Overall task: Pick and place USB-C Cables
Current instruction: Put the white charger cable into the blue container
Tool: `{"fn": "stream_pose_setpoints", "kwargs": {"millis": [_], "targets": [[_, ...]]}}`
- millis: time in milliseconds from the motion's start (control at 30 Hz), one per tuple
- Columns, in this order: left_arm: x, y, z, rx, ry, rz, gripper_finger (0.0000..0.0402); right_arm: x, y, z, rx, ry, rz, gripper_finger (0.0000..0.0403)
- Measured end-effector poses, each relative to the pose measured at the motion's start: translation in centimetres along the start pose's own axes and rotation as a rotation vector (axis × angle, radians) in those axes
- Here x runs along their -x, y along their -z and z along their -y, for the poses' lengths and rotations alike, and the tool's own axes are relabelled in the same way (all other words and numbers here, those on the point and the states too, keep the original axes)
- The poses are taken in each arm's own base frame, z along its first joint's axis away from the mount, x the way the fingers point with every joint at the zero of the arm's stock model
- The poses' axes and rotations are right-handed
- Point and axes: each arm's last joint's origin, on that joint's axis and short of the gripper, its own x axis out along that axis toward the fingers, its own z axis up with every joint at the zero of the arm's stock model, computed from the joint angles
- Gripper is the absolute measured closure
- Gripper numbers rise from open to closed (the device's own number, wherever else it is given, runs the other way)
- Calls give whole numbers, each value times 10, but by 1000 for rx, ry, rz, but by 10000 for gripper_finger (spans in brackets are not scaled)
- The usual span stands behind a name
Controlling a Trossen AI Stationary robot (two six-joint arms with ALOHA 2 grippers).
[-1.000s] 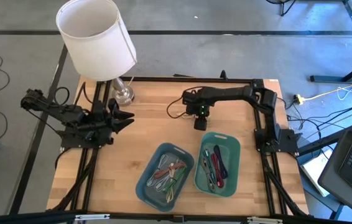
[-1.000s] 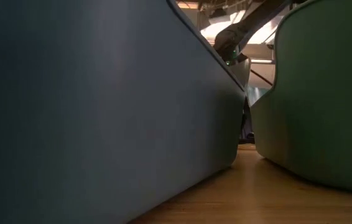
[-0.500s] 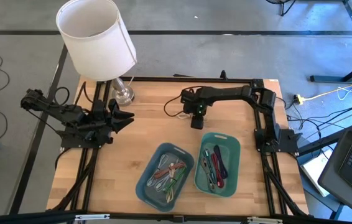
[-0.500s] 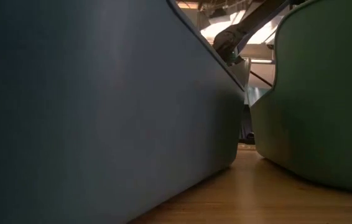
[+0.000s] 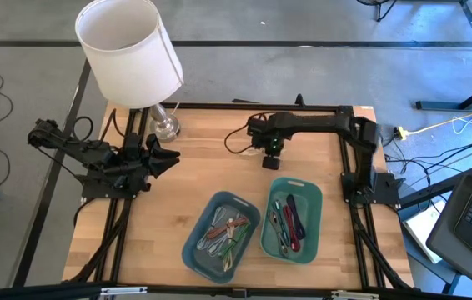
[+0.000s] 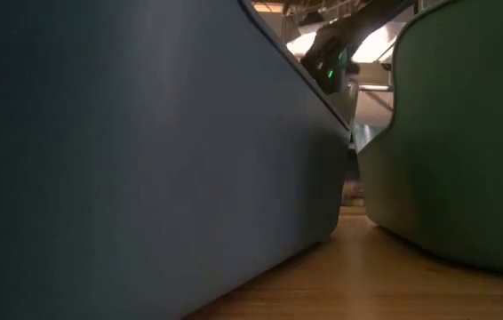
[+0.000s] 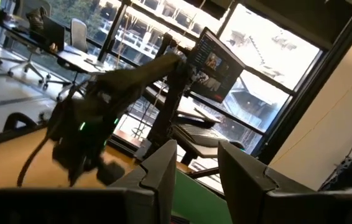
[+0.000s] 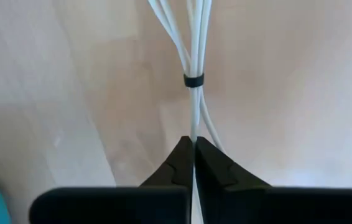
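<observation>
White cable [image 8: 193,74] pinched by right gripper [image 8: 193,158].

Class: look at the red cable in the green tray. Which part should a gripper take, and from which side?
Take the red cable mid-length, from straight above, with the fingers closing across it. It lies stretched along the green tray, whose walls block a side approach. The right gripper is shut on a white cable.

The right gripper [image 5: 270,162], clamped on a white USB-C cable [image 8: 193,81], has risen slightly.
</observation>
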Motion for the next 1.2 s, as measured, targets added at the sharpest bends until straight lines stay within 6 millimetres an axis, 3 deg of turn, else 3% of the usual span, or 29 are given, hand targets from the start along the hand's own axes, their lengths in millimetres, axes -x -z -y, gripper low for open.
{"fn": "stream_pose_setpoints", "kwargs": {"millis": [133, 300, 500, 667, 800, 1033, 1200], "targets": [[0, 0, 0, 6, 0, 0, 291, 53, 19, -2, -21, 100, 90, 401], [0, 0, 0, 6, 0, 0, 293, 136, 67, -18, -179, 71, 316, 401], [-3, -1, 1, 19, -28, 34, 293, 224, 126, -63, -278, -237, 798, 402], [-13, -1, 9, 25, 8, 87, 294, 281, 144, -98, -124, -481, 1328, 402], [-27, 1, 19, 17, 81, 154, 295, 289, 137, -117, -76, -507, 1440, 403], [-51, 10, 32, 4, 133, 311, 290, 259, 88, -143, -35, -530, 1350, 403], [-69, 20, 32, 7, 166, 272, 290, 252, 61, -157, 46, -640, 1394, 403]]}}
